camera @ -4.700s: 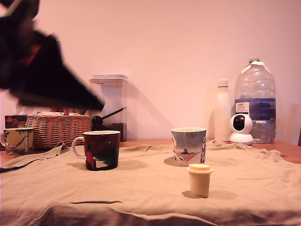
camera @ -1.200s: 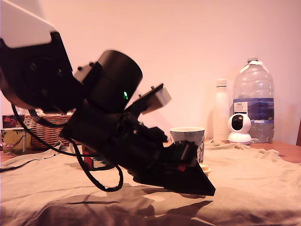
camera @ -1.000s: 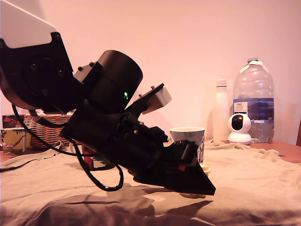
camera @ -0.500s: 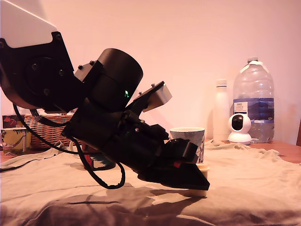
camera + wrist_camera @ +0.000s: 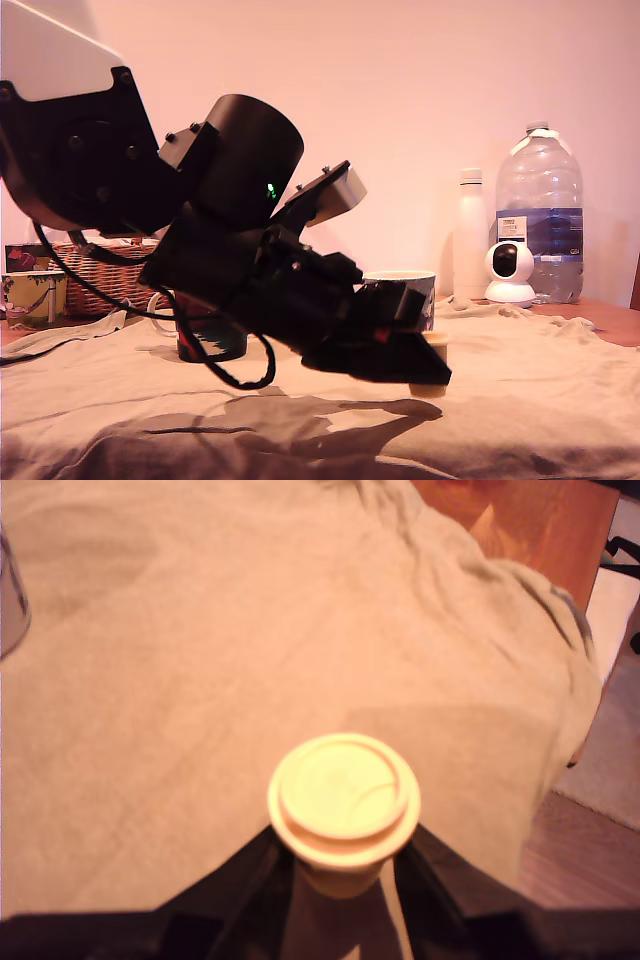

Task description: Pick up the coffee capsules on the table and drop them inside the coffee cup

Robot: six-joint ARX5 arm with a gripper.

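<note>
At the far left of the exterior view, a patterned mug (image 5: 28,297) stands at mid-height beside a wicker basket (image 5: 110,278), both partly behind the arm (image 5: 150,200). The arm fills the left and centre of the frame, a black bulk with a white panel in the upper left corner and a small green light near the middle. Below it, a dark mug (image 5: 205,338) shows only in part on the beige cloth (image 5: 520,400) that covers the bench (image 5: 615,320). The arm's shadow lies on the cloth along the lower centre.

Right of centre, the gripper (image 5: 425,362) slopes down toward the exterior view's right, its tip clear of the cloth. The cream capsule (image 5: 436,342) sits in the jaws, only a sliver of its rim showing above the black tip; its base hangs above the cloth. Just behind it stands the blue-grey mug (image 5: 408,292), its rim showing over the gripper.

Farther right, against the wall, a white bottle (image 5: 473,235), a small white camera (image 5: 513,273) and a large water bottle (image 5: 541,205) stand in a group.

In the wrist view, the cream capsule (image 5: 343,810) is in the lower centre, rim up, with the two black jaws closed against its sides below the rim. The cloth (image 5: 200,680) spreads behind it, and bare wood (image 5: 540,530) shows in the upper right corner.
</note>
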